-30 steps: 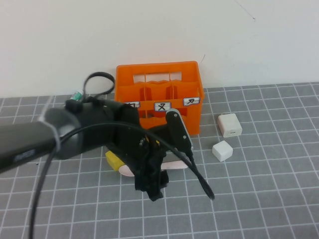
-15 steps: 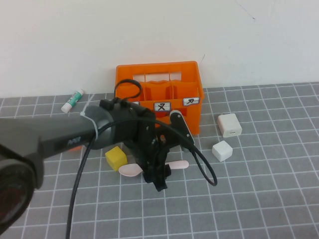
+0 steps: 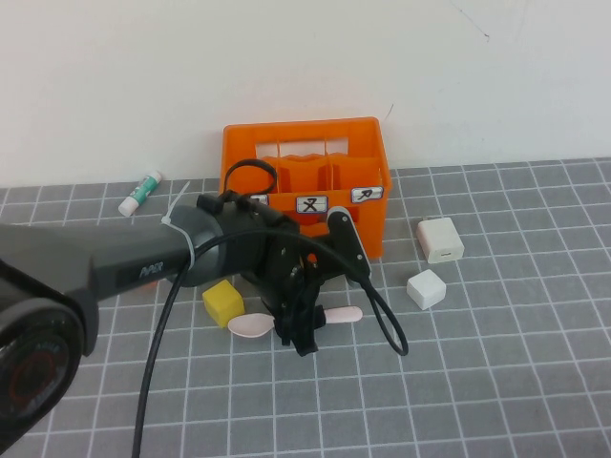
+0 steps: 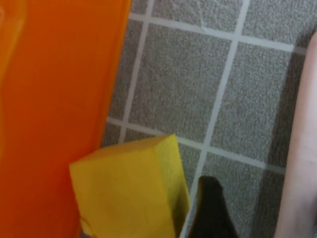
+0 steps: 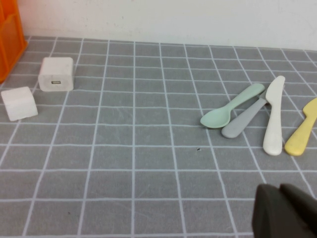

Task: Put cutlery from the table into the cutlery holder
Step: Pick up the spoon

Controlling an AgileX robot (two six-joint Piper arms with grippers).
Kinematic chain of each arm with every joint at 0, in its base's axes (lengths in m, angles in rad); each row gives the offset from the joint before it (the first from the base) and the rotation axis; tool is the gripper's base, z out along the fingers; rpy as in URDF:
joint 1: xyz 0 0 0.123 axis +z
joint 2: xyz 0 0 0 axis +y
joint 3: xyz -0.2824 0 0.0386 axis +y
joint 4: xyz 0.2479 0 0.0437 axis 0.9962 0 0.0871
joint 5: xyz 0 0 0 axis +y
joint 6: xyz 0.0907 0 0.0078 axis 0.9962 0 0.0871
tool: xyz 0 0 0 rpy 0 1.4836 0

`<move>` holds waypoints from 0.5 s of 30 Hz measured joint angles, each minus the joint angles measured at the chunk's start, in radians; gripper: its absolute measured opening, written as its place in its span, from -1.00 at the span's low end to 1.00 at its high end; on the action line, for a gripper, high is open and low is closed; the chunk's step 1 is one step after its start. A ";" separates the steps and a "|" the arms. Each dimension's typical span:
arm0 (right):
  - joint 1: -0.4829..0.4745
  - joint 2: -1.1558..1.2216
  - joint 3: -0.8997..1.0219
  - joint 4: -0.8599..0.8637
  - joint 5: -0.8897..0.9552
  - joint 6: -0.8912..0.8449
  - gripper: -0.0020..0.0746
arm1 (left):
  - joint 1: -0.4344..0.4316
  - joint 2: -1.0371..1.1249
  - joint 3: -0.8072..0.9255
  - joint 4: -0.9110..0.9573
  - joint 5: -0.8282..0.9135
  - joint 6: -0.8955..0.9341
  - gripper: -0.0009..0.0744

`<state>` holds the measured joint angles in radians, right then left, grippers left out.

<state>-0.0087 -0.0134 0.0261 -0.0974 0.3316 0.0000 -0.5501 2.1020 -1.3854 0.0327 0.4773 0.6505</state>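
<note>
Pale pink spoon (image 3: 344, 314), flat on the grey gridded table (image 3: 496, 363), just in front of the cutlery holder (image 3: 370, 229), lengthwise along the holder's front wall, oval bowl toward the yellow cube (image 3: 221, 302). Judged light, stiff and smooth plastic; thin and low against the surface, so likely to slip or pivot if pinched off-centre. Best taken across the straight flat handle near its middle, away from the curved bowl.

Left gripper (image 3: 298, 334), lowered over the middle of the spoon in front of the holder, hiding that part of it; open. In the left wrist view, spoon edge (image 4: 302, 148) close beside matt grey table, with the yellow cube just beside the holder's glossy orange wall.

Cutlery holder: bright orange moulded crate, slotted sides, inner dividers, three small white labels on the front. Yellow cube: soft-looking, matt, square-edged, near the holder's front left corner. Two white blocks (image 3: 440, 239) (image 3: 427, 288), rounded corners, to the right of the holder. White-and-green tube (image 3: 139, 192), to the left of the holder.

Right gripper (image 5: 285, 208), raised well above the table well apart from the holder; closed. Ahead of it, more smooth plastic cutlery: mint spoon (image 5: 230, 108), grey spoon (image 5: 245, 121), white knife (image 5: 274, 116), yellow piece (image 5: 301, 129)
</note>
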 joint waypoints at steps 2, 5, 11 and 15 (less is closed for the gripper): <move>0.000 0.000 0.000 0.000 0.000 0.000 -0.95 | 0.000 0.002 -0.002 -0.010 0.007 0.000 0.12; 0.000 0.000 0.000 0.000 0.000 0.000 -0.95 | 0.000 0.004 -0.004 -0.033 0.026 0.000 -0.03; 0.000 0.000 0.000 0.000 0.000 0.000 -0.95 | 0.000 0.006 -0.010 -0.055 0.077 0.000 -0.67; 0.000 0.000 0.000 0.000 0.000 0.000 -0.95 | 0.000 -0.001 -0.012 -0.055 0.117 0.000 -0.67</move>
<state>-0.0087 -0.0134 0.0261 -0.0974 0.3316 0.0000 -0.5501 2.1013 -1.3976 -0.0226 0.5941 0.6505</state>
